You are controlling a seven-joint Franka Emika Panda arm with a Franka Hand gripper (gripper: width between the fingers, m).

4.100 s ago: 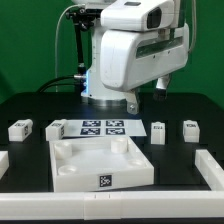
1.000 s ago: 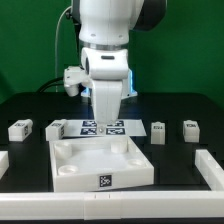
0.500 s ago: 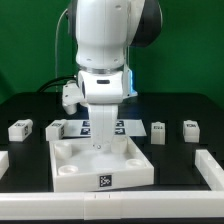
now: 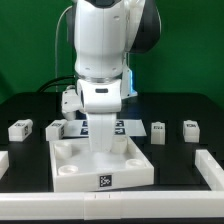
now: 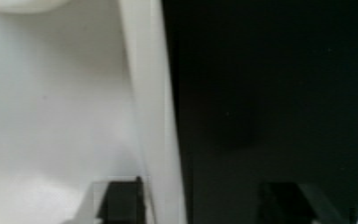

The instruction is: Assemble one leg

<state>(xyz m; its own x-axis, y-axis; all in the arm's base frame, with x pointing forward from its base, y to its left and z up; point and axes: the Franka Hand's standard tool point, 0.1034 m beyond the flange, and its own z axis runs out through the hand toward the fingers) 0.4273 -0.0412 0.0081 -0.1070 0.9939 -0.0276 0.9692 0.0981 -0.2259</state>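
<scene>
Several small white legs with marker tags stand on the black table in the exterior view: two at the left [image 4: 18, 128] [image 4: 56, 128] and two at the right [image 4: 158, 131] [image 4: 190, 128]. None is held. My gripper [image 4: 100, 148] hangs low over the far wall of the large white square piece [image 4: 70, 170]. In the wrist view the gripper [image 5: 208, 205] is open and empty. One dark finger [image 5: 119, 200] is over the white piece [image 5: 51, 120] and the other [image 5: 297, 200] is over the black table. The piece's wall edge [image 5: 149, 100] runs between them.
The marker board [image 4: 118, 126] lies behind the square piece, partly hidden by my arm. White bars lie at the front left [image 4: 3, 160] and front right [image 4: 208, 170] of the table. The arm's body fills the middle of the exterior view.
The arm has swung from high at the right to the middle. It has come steadily down until the gripper is at the far wall of the square piece. The legs have not moved.
</scene>
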